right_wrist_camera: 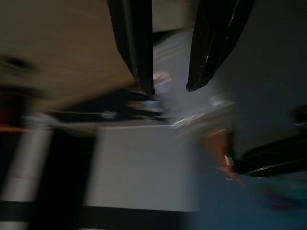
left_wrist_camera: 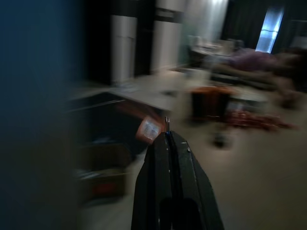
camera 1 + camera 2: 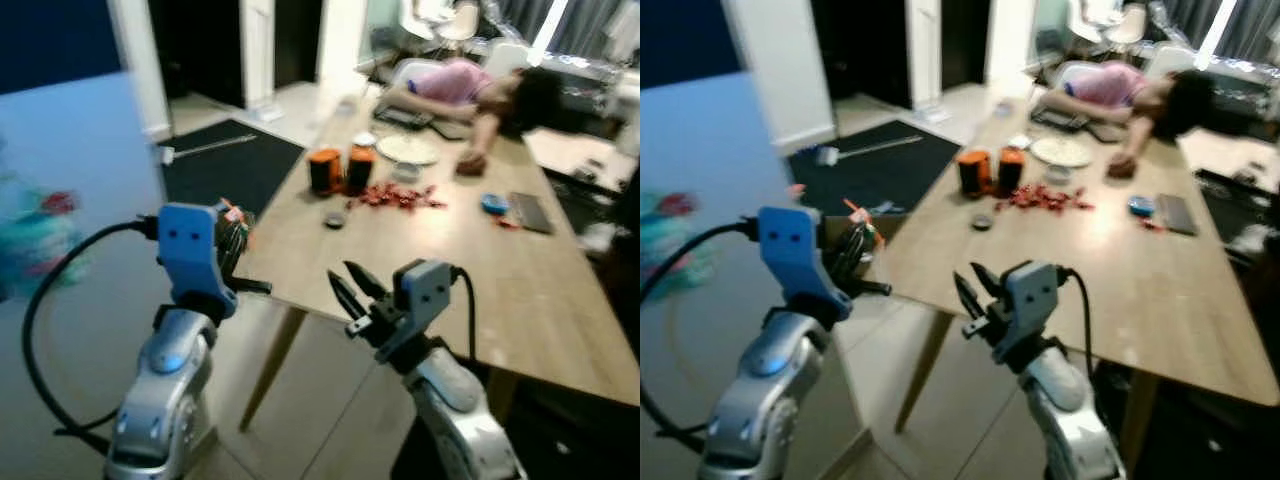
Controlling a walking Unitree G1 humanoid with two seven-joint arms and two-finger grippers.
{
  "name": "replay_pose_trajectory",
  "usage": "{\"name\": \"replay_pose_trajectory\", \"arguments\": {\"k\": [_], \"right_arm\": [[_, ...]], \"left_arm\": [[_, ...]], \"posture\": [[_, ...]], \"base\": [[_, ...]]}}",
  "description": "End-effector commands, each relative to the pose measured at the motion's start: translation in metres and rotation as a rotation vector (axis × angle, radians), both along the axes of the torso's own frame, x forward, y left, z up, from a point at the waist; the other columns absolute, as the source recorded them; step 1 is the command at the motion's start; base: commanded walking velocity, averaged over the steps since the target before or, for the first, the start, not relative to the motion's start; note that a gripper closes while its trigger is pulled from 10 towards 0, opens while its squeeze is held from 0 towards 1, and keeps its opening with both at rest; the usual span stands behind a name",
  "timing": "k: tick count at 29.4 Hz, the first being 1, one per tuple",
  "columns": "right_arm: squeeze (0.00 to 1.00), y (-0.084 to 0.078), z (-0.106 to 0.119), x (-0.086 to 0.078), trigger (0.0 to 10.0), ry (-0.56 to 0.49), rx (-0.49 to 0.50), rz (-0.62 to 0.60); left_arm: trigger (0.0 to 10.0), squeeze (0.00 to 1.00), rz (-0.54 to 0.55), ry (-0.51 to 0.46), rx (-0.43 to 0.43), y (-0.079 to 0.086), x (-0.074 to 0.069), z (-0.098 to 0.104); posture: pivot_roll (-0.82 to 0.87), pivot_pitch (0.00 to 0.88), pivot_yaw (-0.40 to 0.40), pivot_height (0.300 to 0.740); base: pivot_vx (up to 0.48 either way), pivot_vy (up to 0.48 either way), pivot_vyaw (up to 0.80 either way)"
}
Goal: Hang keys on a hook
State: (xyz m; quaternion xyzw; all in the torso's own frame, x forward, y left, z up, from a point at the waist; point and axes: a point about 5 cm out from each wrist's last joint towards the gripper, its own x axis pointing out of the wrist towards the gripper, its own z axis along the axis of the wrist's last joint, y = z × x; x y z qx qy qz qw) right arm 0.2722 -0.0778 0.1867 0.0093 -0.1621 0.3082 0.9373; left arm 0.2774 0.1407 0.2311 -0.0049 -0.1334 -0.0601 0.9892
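Right end effector [image 3: 345, 290] spread beside table [image 3: 520, 300] edge; left end effector [image 2: 167, 135] pinching keys [image 3: 232, 215].

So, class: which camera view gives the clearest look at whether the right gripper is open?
The right wrist view: the right gripper has its two black fingers plainly apart, with nothing between them. The eye views show it smaller, spread near the table edge. In the left wrist view, the left gripper is shut.
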Motion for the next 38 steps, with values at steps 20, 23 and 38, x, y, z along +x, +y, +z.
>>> {"name": "replay_pose_trajectory", "arguments": {"k": [20,23,38], "right_arm": [[0.0,-0.0045,-0.0027,-0.0007,10.0,0.01,0.006,-0.015],[0.0,-0.0044,-0.0028,-0.0007,10.0,0.011,0.006,-0.015],[0.0,-0.004,-0.0033,-0.0014,10.0,0.013,0.009,-0.012]], "left_arm": [[10.0,0.0,-0.004,0.007,0.013,-0.0005,-0.0025,-0.0018],[10.0,0.0,-0.007,0.007,0.01,-0.0008,-0.0027,-0.0017],[10.0,0.0,-0.014,-0.001,0.021,-0.0022,-0.0034,-0.0012]], "posture": [[0.13,0.075,-0.044,0.74],[0.13,0.076,-0.044,0.74],[0.13,0.08,-0.042,0.74]], "base": [[-0.052,0.0,0.0],[0.0,0.0,0.0],[0.0,0.0,0.0]]}}
